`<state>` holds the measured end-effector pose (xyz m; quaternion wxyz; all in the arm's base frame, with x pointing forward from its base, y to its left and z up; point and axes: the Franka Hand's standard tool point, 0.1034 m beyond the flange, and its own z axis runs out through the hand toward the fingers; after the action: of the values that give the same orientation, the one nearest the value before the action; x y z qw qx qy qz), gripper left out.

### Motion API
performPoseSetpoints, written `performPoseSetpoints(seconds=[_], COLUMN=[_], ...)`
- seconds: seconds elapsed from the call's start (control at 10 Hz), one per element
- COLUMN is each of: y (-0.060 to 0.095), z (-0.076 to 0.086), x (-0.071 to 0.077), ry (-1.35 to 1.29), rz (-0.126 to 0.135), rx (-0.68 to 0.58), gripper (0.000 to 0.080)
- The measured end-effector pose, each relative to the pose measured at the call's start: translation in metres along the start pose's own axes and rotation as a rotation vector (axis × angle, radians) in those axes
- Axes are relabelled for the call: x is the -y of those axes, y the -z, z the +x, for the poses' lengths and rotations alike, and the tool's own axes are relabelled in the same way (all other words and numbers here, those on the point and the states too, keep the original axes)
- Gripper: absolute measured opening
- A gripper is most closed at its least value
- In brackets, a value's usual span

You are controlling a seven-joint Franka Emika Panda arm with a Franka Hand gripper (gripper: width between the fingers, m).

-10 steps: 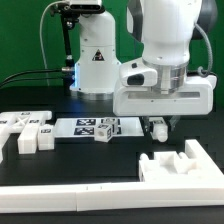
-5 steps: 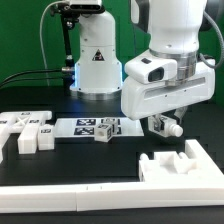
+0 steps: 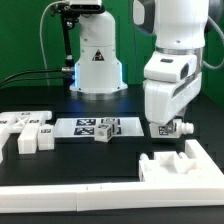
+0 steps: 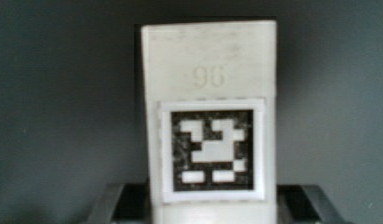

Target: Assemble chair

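Note:
My gripper (image 3: 168, 128) hangs just above the black table at the exterior view's right, shut on a short white chair bar (image 3: 182, 127) that sticks out sideways from it. In the wrist view the bar (image 4: 209, 100) stands out from between my dark fingers (image 4: 124, 200), showing one black-and-white tag; the gripper (image 4: 209, 205) clamps its near end. More white chair pieces (image 3: 26, 131) lie at the left, and a small tagged block (image 3: 105, 128) sits farther back. A large notched white piece (image 3: 186, 165) lies directly in front of the gripper.
The marker board (image 3: 80, 127) lies flat at the table's middle. A long white border rail (image 3: 70, 192) runs along the front edge. The arm's white base (image 3: 97, 60) and cables stand at the back.
The arm has swung toward the exterior view's right and turned its wrist, so the held bar now points sideways. The grip has not changed.

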<state>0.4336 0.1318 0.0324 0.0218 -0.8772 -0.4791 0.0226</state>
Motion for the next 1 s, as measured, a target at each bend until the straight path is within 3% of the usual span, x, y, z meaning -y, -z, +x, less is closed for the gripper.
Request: performPoseSetpoints(seconds=[0.3,0.4,0.6,0.7,1.0], y=[0.0,0.0,-0.007,-0.008,-0.008], z=[-0.002,-0.003,-0.017,-0.034,-0.038], x=[-0.003,0.0,-0.002,-0.016,-0.019], ry=[0.211,0.426,0.719,0.689,0.899], rz=[-0.02,-0.063,-0.092,-0.058,-0.07], rx=[0.009,-0.001,0.001,0.018,0.048], gripper=[0.0284,0.0284,0.0284,0.0284,0.0284])
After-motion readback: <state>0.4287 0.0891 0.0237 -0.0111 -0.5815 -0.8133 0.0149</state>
